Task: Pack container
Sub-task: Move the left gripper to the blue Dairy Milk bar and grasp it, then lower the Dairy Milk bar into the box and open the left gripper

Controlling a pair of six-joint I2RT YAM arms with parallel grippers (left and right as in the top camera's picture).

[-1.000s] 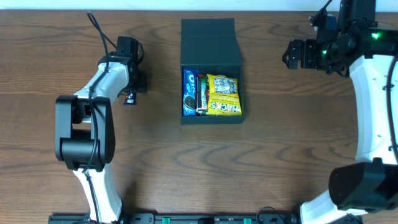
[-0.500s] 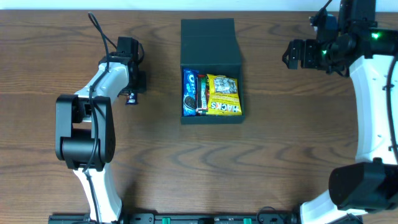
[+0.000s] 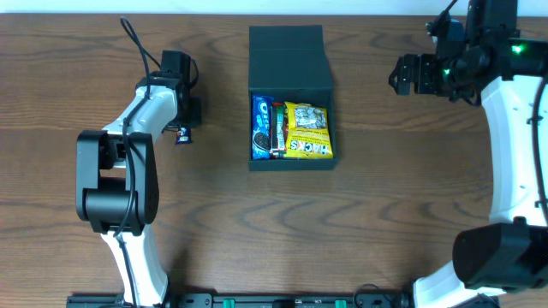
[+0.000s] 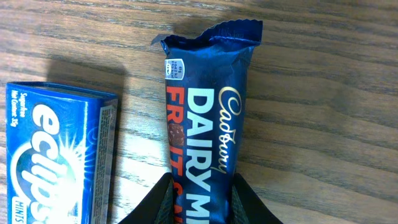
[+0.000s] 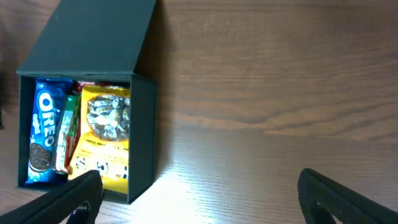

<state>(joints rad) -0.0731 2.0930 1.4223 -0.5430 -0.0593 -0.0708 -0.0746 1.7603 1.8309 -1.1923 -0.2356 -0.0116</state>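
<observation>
The container [image 3: 291, 165], a dark box with its flap lid folded back, lies open at the table's middle and also shows at the left of the right wrist view [image 5: 93, 37]. Inside it are an Oreo packet [image 3: 261, 127], a thin green-red packet and a yellow snack packet [image 3: 306, 130]. My left gripper [image 3: 181, 128] is left of the box, low over the table. In the left wrist view its jaws press both sides of a blue Cadbury Dairy Milk bar [image 4: 208, 106] that lies flat on the wood. My right gripper [image 3: 401, 75] hangs wide open to the right of the box, holding nothing.
A blue Eclipse mints box [image 4: 56, 155] lies right beside the chocolate bar, on its left in the left wrist view. Bare wood surrounds the container on the right [image 5: 261, 124].
The left jaws have closed in onto the chocolate bar. The right arm and the container have not moved.
</observation>
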